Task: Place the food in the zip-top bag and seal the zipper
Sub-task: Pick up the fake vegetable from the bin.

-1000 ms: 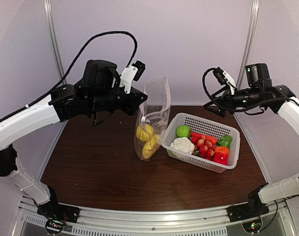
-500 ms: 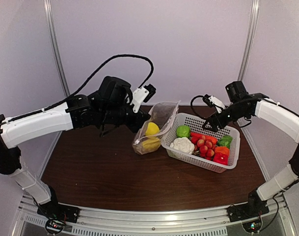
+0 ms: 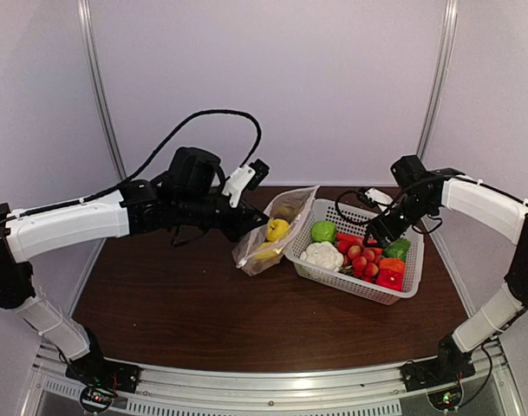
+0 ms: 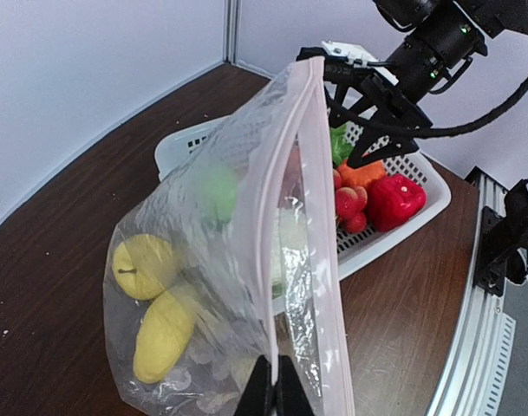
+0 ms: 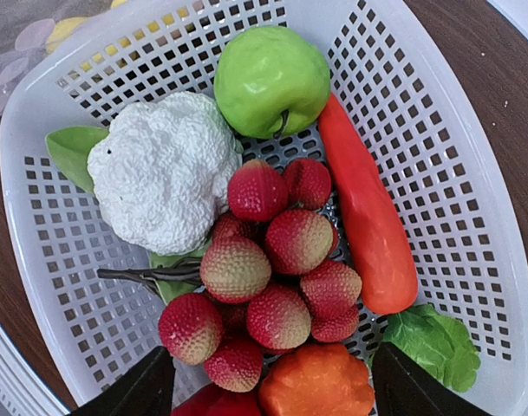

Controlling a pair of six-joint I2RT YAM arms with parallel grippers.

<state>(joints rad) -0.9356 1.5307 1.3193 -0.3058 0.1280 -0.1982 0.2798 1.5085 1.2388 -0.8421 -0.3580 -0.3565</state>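
My left gripper is shut on the mouth edge of the clear zip-top bag and holds it tilted beside the basket; in the left wrist view its fingers pinch the pale zipper strip. The bag holds a yellow apple and a yellow banana-like piece. My right gripper is open above the basket; in its wrist view it hangs over the red strawberries, an orange piece, the white cauliflower, a green apple and a red pepper.
The white mesh basket stands right of centre on the dark brown table; its rim also shows in the right wrist view. Green leafy pieces lie inside it. White walls and metal posts enclose the table.
My left gripper has lowered and tilted the bag from upright down beside the basket. My right gripper has come down from high at the right to just over the basket's food.
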